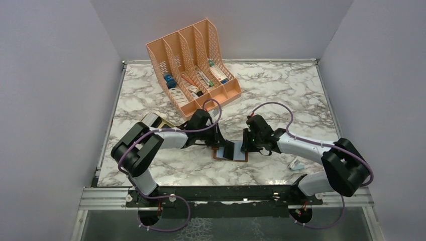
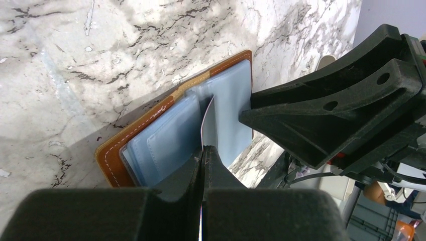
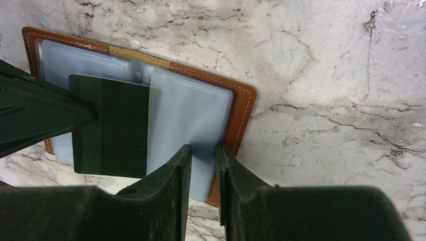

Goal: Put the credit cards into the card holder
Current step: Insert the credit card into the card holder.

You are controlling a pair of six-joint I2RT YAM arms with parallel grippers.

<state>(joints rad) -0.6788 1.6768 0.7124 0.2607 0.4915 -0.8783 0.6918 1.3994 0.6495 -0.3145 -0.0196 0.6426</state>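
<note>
The card holder (image 1: 230,152) lies open on the marble between both arms: brown leather (image 3: 240,108) with pale blue clear sleeves (image 2: 168,143). My left gripper (image 2: 203,150) is shut on a credit card (image 2: 207,118). In the left wrist view the card shows edge-on, standing over the fold between the two halves. The right wrist view shows that card (image 3: 110,125) as a dark rectangle over the holder's left half, held by the left fingers (image 3: 40,115). My right gripper (image 3: 203,148) is narrowly open, its tips at the right sleeve, with nothing visibly clamped.
A peach slotted desk organizer (image 1: 193,60) with pens and small items stands at the back. A tan flat object (image 1: 155,122) lies behind the left arm. A small white and blue thing (image 1: 297,163) lies beside the right arm. Grey walls enclose the table.
</note>
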